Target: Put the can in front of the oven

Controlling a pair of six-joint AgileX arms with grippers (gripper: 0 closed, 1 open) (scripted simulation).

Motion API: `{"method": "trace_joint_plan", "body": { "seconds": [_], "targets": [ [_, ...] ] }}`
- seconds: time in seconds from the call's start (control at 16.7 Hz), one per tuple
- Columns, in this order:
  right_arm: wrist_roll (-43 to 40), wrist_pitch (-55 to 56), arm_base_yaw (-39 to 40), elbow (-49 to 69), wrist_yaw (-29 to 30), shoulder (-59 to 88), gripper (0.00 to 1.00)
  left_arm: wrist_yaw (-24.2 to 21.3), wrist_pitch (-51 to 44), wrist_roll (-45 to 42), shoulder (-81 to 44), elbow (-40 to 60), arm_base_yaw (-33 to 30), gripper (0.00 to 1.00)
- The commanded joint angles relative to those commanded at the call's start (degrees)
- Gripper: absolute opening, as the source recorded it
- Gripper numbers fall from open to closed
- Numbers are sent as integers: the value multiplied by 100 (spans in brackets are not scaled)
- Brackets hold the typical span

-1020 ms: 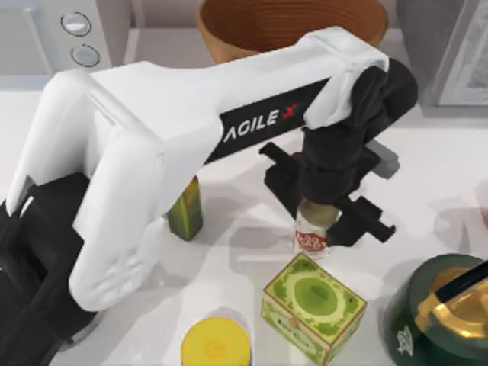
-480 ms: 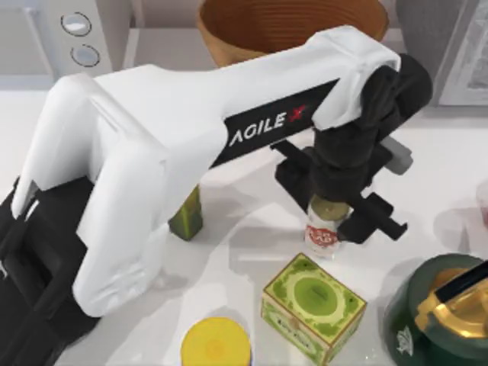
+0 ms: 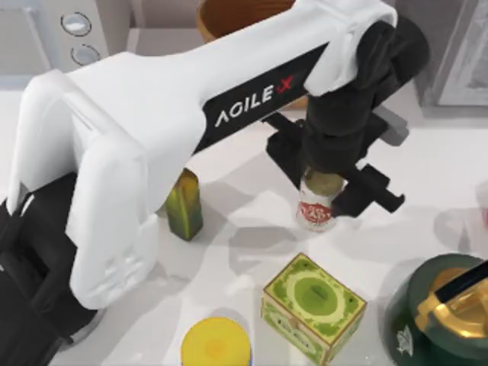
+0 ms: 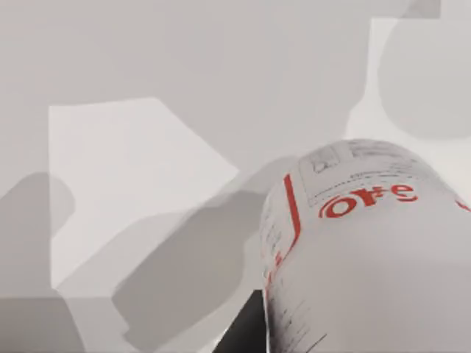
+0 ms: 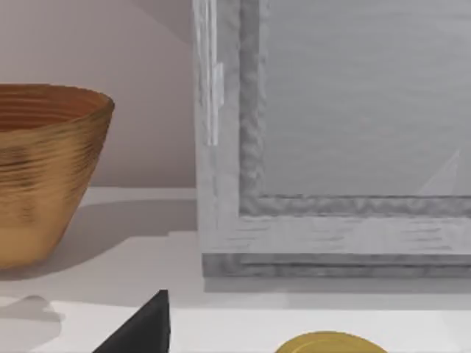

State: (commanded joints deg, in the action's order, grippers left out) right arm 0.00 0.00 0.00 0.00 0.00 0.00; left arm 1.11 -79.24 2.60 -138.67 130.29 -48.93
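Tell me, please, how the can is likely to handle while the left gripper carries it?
The can looks rigid, so the left gripper probably won't crush it. Tall and narrow, it may tip when set down. Its smooth label could slip.

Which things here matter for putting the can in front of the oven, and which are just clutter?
Job: can, held by left gripper; oven.
Clutter: brown bowl, green square box, yellow-topped container, green bottle, dark green kettle.

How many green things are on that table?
3 that I can see. A green bottle stands under the left arm, a green box sits at the front, and a dark green pot is at the front right. The arm may hide others.
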Motion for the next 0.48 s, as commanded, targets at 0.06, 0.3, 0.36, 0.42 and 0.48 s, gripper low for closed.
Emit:
{"method": "trace_joint_plan", "body": {
  "seconds": [0.06,0.3,0.36,0.42,0.48],
  "targets": [
    [0,0,0,0,0,0,100,-81,-114,7,11,-45,-23,0],
    [0,0,0,0,0,0,100,-140,-177,17,19,-82,-67,0],
    [0,0,0,0,0,0,100,-128,-164,7,-1,-76,-61,0],
    [0,0,0,0,0,0,100,-119,-163,4,6,-76,-50,0],
    [0,0,0,0,0,0,100,-70,-155,-12,50,-74,15,0]
  ]
}}
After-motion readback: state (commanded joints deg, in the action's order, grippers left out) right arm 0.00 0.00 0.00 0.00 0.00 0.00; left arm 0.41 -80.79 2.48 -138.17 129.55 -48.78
